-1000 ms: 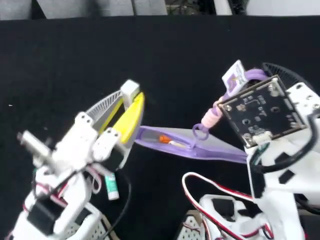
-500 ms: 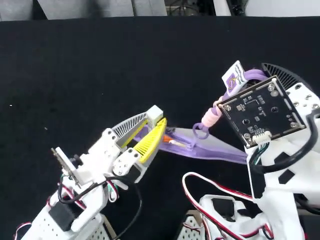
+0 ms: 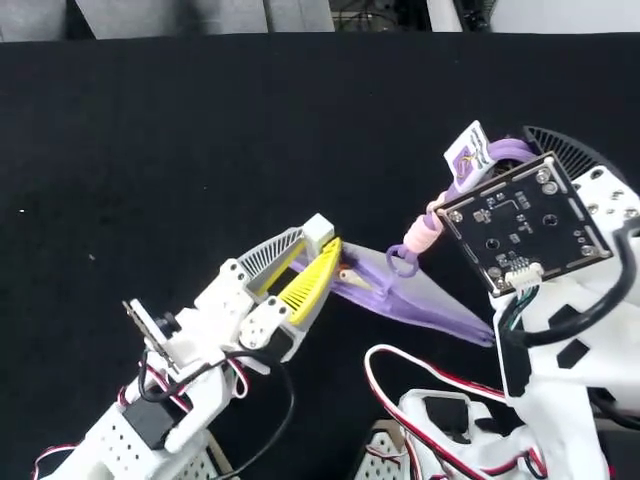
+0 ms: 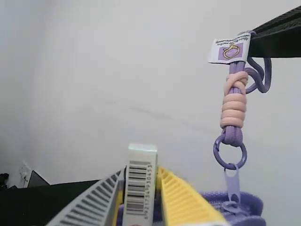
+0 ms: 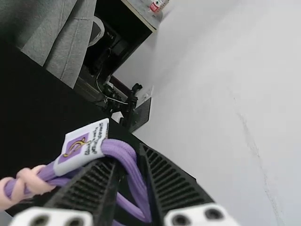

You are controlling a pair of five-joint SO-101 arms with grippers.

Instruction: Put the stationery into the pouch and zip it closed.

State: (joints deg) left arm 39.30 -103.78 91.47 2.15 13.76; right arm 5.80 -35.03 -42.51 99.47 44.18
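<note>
High view, one entry: limp, light purple pouch (image 3: pixel 425 298) hangs from its strap loop (image 5: pixel 126 157), pinched in your right claw (image 5: pixel 129 179); left claw (image 3: pixel 318 242) clamps a rigid barcoded stick (image 4: pixel 139 188) at the pouch mouth, so hold the pouch by strap or zipper edge, as its fabric likely sags.

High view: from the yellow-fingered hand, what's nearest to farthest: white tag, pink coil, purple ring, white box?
1. white box, clamped in the left hand itself.
2. purple ring, just to its right.
3. pink coil, farther up the purple strap.
4. white tag, farthest right, at the top.
</note>
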